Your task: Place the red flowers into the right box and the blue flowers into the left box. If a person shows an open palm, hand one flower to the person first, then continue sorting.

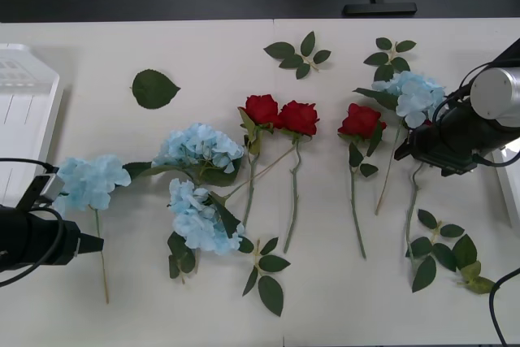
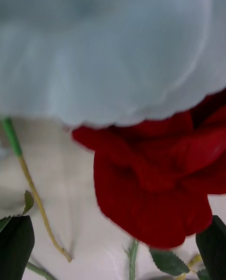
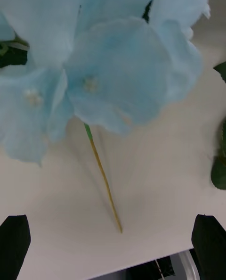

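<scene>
Three red flowers lie mid-table: two heads together (image 1: 262, 109) (image 1: 299, 117) and one further right (image 1: 361, 119). Blue flowers lie at the left (image 1: 91, 180), in the centre (image 1: 199, 145) (image 1: 199, 219) and at the right (image 1: 414, 93). My left gripper (image 1: 93, 243) (image 3: 113, 247) is open, low by the stem (image 3: 103, 181) of the leftmost blue flower (image 3: 108, 72). My right gripper (image 1: 405, 150) (image 2: 113, 251) is open, close over the right red flower (image 2: 155, 185), with blue petals (image 2: 103, 49) just beyond. The left box (image 1: 24, 95) sits at the far left and the right box (image 1: 513, 193) at the right edge.
Loose green leaf sprigs lie at the back (image 1: 297, 54) (image 1: 388, 53), a single leaf (image 1: 154, 88) at back left, and more sprigs near the front (image 1: 266, 270) (image 1: 439, 253). The table's far edge meets a dark floor with a stand base (image 1: 379, 8).
</scene>
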Robot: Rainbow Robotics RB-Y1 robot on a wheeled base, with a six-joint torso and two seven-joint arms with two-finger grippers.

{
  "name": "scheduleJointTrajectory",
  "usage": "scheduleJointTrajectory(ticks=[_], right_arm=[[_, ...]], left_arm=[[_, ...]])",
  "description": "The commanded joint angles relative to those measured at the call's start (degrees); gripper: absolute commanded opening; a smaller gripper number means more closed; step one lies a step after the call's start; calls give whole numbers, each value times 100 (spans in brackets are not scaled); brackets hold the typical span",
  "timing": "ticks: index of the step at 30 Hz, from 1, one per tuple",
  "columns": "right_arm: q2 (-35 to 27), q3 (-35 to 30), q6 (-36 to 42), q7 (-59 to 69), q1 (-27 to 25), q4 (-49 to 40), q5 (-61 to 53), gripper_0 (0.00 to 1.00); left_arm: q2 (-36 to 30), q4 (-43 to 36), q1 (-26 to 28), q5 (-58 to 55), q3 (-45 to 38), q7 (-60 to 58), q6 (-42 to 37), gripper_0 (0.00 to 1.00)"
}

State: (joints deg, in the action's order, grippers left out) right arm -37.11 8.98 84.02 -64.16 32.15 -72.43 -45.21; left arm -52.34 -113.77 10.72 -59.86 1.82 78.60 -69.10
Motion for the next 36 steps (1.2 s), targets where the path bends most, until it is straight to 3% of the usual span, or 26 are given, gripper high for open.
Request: scheduleJointTrajectory(ticks=[1,10,12,13,19,23,26,27,31,35,36], right_arm=[[160,-1,-412,-194,301,414,91,100],[230,-1,-632,-396,380,783,12,100],[248,-1,-632,-387,380,783,12,84],[239,-1,-632,-396,380,783,12,71],[257,8,-659,-448,380,827,47,32],[274,16,-773,-528,380,923,47,27],[283,16,-817,-572,380,958,47,10],[283,16,-808,-580,380,958,47,0],[292,16,-817,-598,380,967,29,0],[274,-1,-790,-607,380,958,-59,0],[265,-28,-773,-615,389,958,-129,0]], left_arm=[[189,399,-571,212,327,-187,178,100],[479,1023,-1336,853,872,-231,178,100],[523,1102,-1433,897,916,-222,178,100],[558,1164,-1477,915,925,-222,178,100],[734,1489,-1688,1020,1004,-169,195,100],[786,1586,-1696,1082,1013,-160,195,100],[795,1638,-1723,1126,1031,-143,195,100],[795,1638,-1723,1143,1039,-143,195,100],[821,1682,-1723,1170,1048,-143,213,100],[865,1770,-1714,1178,1057,-143,265,56],[874,1788,-1723,1196,1057,-152,274,35]])
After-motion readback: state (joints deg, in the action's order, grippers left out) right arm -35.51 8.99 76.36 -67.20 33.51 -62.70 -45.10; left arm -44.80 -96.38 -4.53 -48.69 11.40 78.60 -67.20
